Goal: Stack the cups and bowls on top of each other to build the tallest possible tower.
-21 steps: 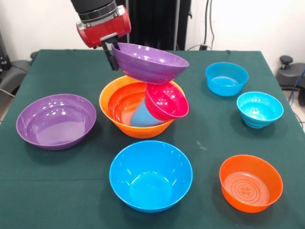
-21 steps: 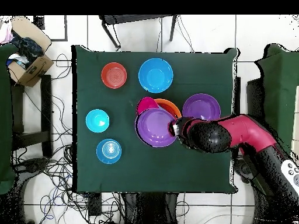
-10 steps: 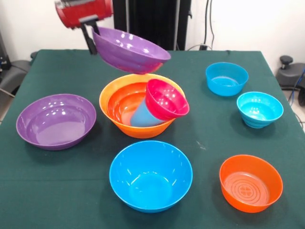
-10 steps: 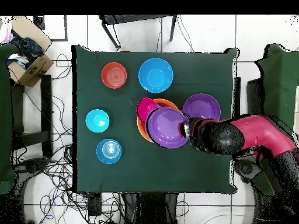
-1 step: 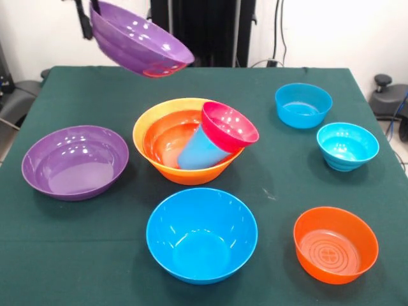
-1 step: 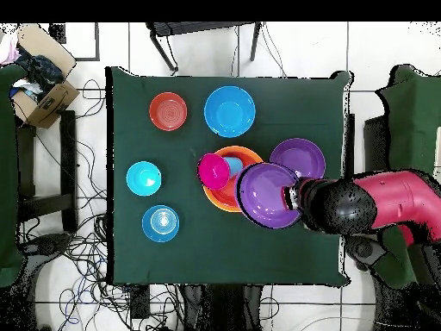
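The gripper (image 5: 89,14), jaws clamped on a purple bowl's (image 5: 140,41) rim, has lifted it away toward ten o'clock from the orange bowl (image 5: 156,131), so the tower loses height.

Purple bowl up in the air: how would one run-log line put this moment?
gripper: shut on purple bowl, held tilted above table | magenta bowl: leaning on cup in orange bowl | tower: not built

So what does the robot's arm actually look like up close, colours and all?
From overhead, the arm is a thick, rounded tube, glossy red along its length, with a bulbous black section speckled with light spots near the wrist. A black joint housing sits at its base end. From the front, only the gripper shows: slim black fingers at the top edge. No markings or cables are discernible.
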